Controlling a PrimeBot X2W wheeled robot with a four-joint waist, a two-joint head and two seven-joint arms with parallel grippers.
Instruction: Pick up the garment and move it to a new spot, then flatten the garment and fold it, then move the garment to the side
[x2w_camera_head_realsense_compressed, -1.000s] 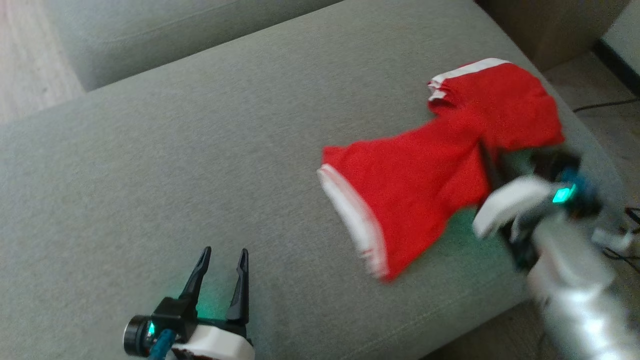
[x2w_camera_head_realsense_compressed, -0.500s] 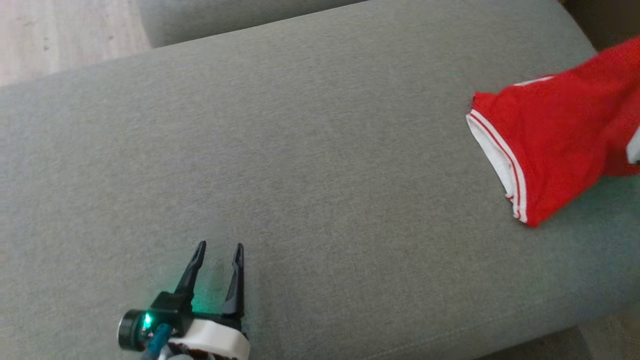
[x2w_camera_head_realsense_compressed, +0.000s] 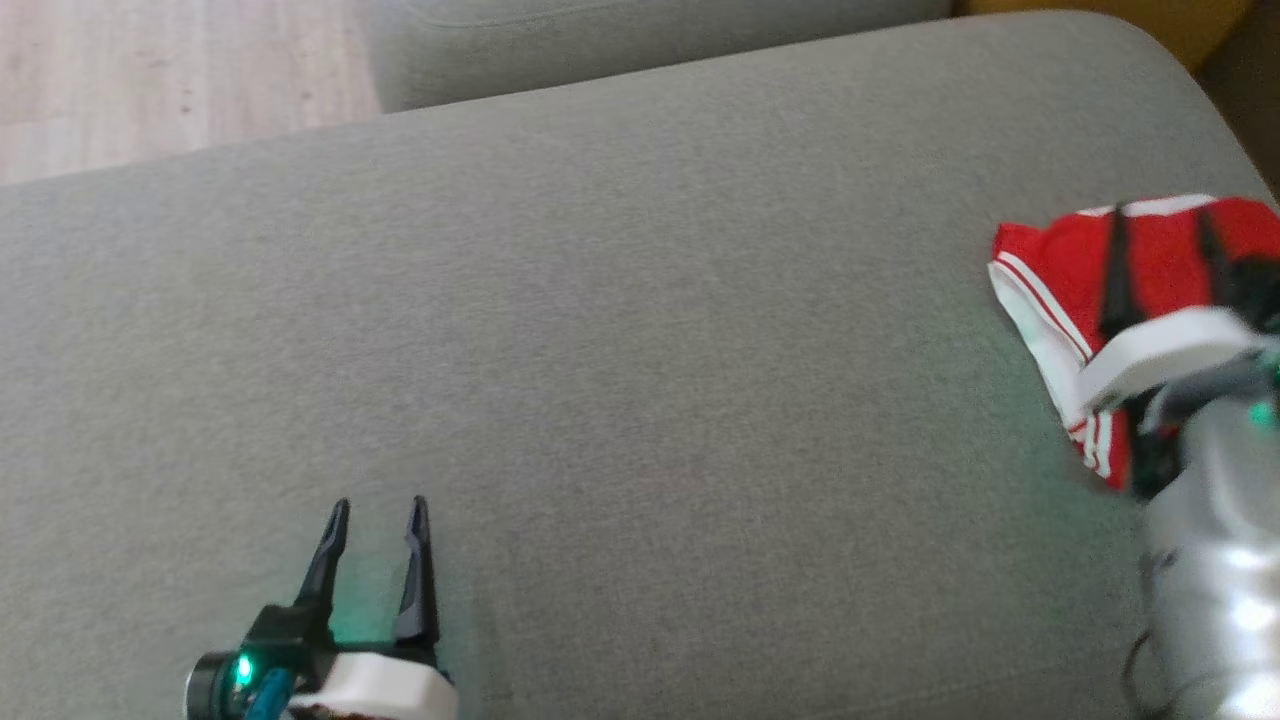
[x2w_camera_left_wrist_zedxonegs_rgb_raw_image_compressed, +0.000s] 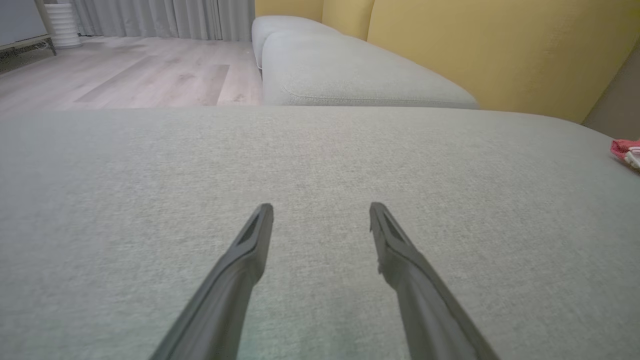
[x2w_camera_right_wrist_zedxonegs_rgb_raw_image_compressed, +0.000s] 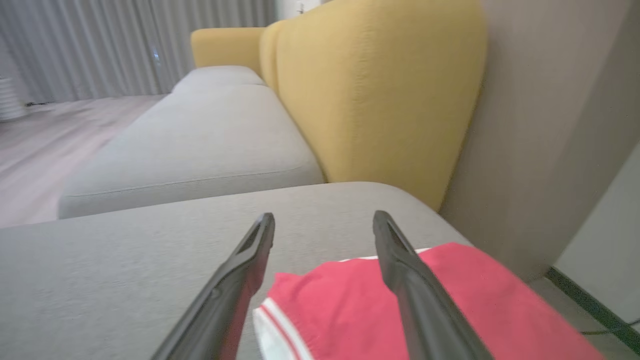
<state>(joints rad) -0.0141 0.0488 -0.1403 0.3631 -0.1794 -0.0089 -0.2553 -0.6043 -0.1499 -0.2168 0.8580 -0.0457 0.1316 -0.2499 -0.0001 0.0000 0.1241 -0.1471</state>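
The garment (x2w_camera_head_realsense_compressed: 1060, 262) is red with white trim and lies in a folded heap at the far right end of the grey sofa seat (x2w_camera_head_realsense_compressed: 620, 350). My right gripper (x2w_camera_head_realsense_compressed: 1160, 215) hovers over it, open, its two dark fingers spread above the red cloth with nothing between them. In the right wrist view the garment (x2w_camera_right_wrist_zedxonegs_rgb_raw_image_compressed: 350, 305) lies under and beyond the open right gripper (x2w_camera_right_wrist_zedxonegs_rgb_raw_image_compressed: 324, 220). My left gripper (x2w_camera_head_realsense_compressed: 378, 508) rests low at the front left of the seat, open and empty. In the left wrist view, the left gripper (x2w_camera_left_wrist_zedxonegs_rgb_raw_image_compressed: 321, 210) points across bare cushion, with a corner of the garment (x2w_camera_left_wrist_zedxonegs_rgb_raw_image_compressed: 626, 150) at the right edge.
A second grey seat cushion (x2w_camera_left_wrist_zedxonegs_rgb_raw_image_compressed: 350, 75) adjoins at the back, with yellow backrests (x2w_camera_right_wrist_zedxonegs_rgb_raw_image_compressed: 370, 95) behind. Wooden floor (x2w_camera_head_realsense_compressed: 170, 80) lies beyond the seat's far left. A brown wall (x2w_camera_right_wrist_zedxonegs_rgb_raw_image_compressed: 550, 125) stands to the right of the sofa's end.
The right gripper has let go of the garment and opened, and the cloth now lies bunched at the seat's right end. The head camera has swung left. The left gripper stays open.
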